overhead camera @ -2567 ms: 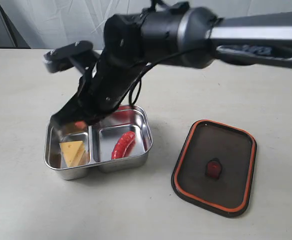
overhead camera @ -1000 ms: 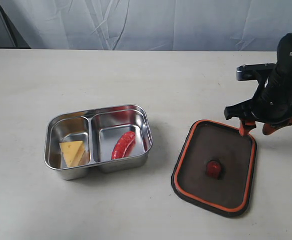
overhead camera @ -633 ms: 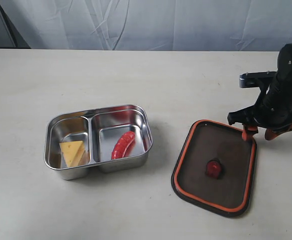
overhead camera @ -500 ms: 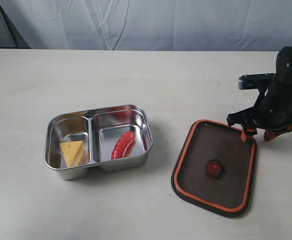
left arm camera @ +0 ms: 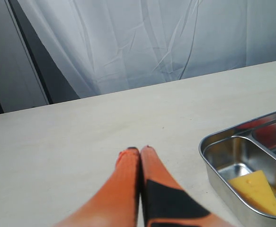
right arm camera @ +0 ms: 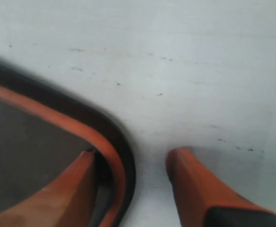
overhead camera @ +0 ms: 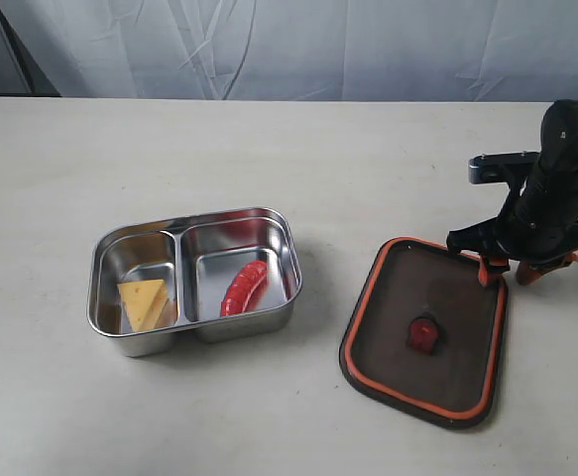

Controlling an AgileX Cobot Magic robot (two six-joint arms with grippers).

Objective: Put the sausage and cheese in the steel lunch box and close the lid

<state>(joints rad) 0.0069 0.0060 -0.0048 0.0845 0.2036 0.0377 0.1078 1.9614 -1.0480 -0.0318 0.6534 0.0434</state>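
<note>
The steel lunch box (overhead camera: 194, 220) stands on the table left of centre. The yellow cheese (overhead camera: 145, 302) lies in its left compartment and the red sausage (overhead camera: 244, 288) in its right one. The dark lid (overhead camera: 437, 288) lies to the right, orange seal up, with its red valve (overhead camera: 423, 334) in the middle. My right gripper (overhead camera: 508, 274) is open at the lid's far right corner. In the right wrist view one of its fingers (right arm camera: 78, 182) is inside the lid rim (right arm camera: 57, 118) and the other rests on the table outside, with a gap to the rim. My left gripper (left arm camera: 138, 150) is shut and empty, beside the lunch box (left arm camera: 209, 142).
A pale curtain (overhead camera: 289, 45) hangs behind the table's far edge. Bare tabletop (overhead camera: 348, 169) surrounds the box and the lid. My left arm is out of the exterior view.
My right arm swung away from over the lunch box to the lid's far right corner. Its fingers then sank to straddle the rim. The box, food and lid have not moved.
</note>
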